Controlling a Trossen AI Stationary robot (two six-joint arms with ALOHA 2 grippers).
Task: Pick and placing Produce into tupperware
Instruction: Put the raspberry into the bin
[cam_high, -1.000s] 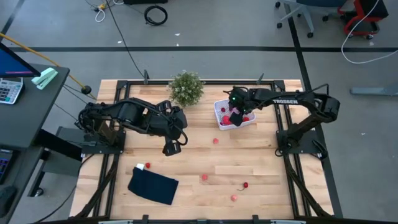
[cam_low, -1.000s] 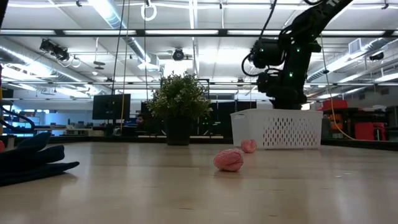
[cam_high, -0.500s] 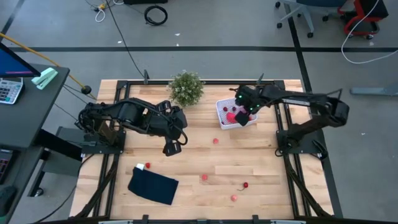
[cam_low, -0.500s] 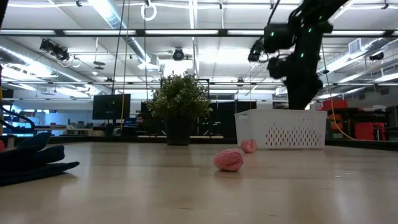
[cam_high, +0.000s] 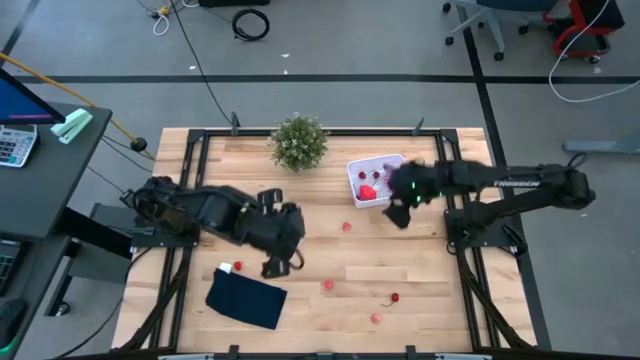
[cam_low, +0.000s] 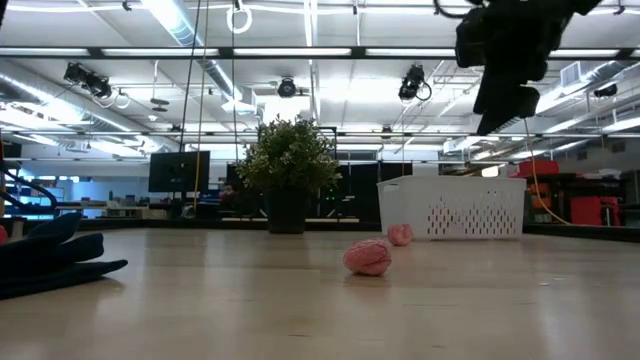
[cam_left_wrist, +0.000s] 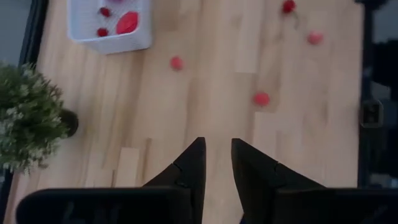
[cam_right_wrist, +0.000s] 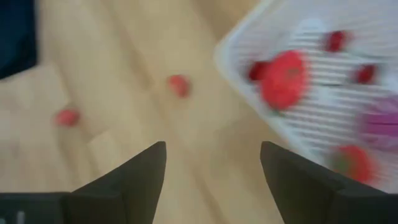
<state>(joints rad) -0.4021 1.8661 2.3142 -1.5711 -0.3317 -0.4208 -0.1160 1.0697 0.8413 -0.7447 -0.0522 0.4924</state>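
The white perforated basket (cam_high: 375, 181) stands on the table's far right part and holds several red fruits (cam_right_wrist: 284, 79) and a purple piece (cam_right_wrist: 379, 118). More red and pink fruits lie loose on the wood (cam_high: 347, 226) (cam_high: 327, 285) (cam_high: 395, 298) (cam_high: 377, 318), and one sits by the cloth (cam_high: 237, 266). My right gripper (cam_high: 398, 215) (cam_right_wrist: 213, 149) hovers open and empty just near-right of the basket, high above the table (cam_low: 497, 118). My left gripper (cam_high: 275, 265) (cam_left_wrist: 217, 146) hangs over the table's middle-left with a narrow gap between its fingers, holding nothing.
A bushy green potted plant (cam_high: 299, 142) stands at the far edge, left of the basket. A dark blue folded cloth (cam_high: 246, 298) lies near the table's near-left corner. Bare wood stretches between the two grippers and along the near right.
My right gripper has risen out of the basket and moved toward the table's near-right, ending clear of the basket's wall. My left gripper has moved a little toward the near edge.
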